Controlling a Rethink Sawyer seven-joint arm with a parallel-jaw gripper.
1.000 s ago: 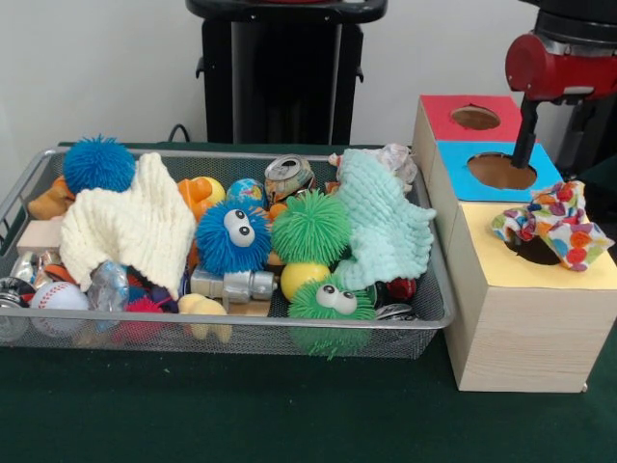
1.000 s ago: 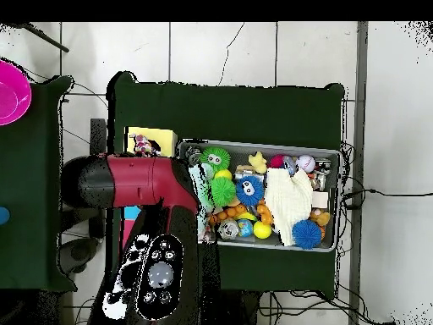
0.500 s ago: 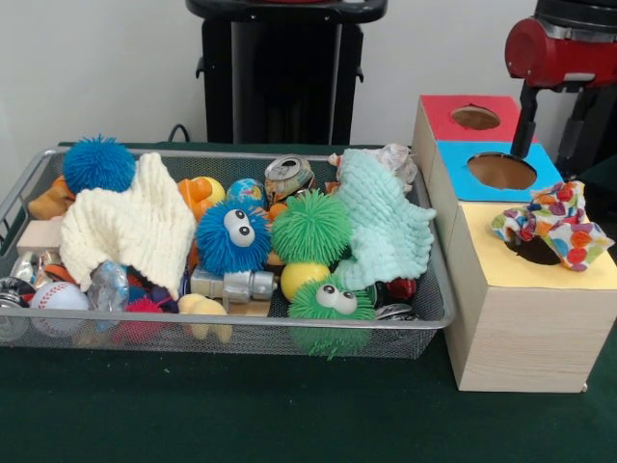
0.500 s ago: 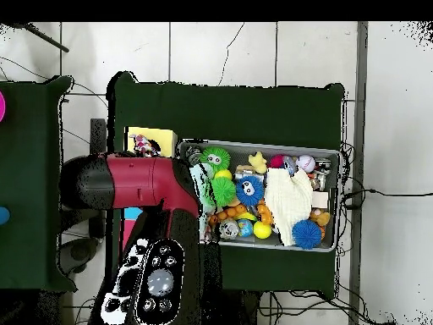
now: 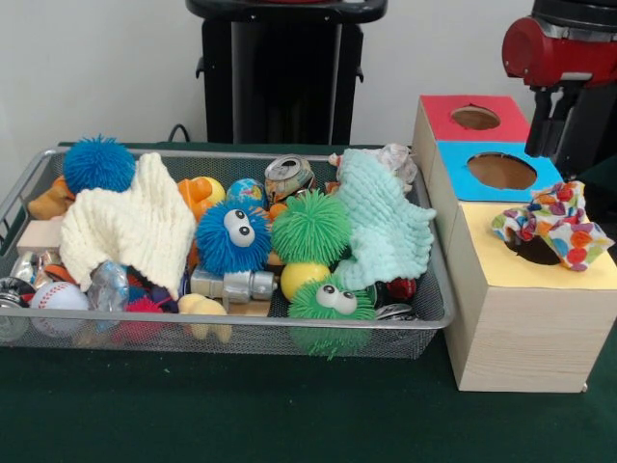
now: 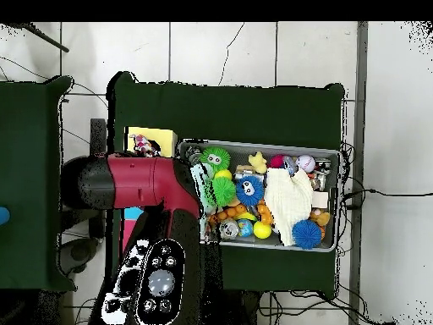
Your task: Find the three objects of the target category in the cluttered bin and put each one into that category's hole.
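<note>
Your gripper [image 5: 551,123] has lifted off the boxes; it is closed or nearly so. The polka-dot wrapper [image 5: 552,228] sits over the yellow hole [image 5: 531,252], not dropped through, with two more to find.

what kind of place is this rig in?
Probably a robotics lab set up for sorting trials: a red robot arm over a green-covered table, a wire mesh bin crammed with toys, and a wooden box with colour-coded holes.

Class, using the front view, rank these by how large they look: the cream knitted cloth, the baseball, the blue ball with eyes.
1. Cream knitted cloth
2. Blue ball with eyes
3. Baseball, though it sits nearest the camera.
</note>
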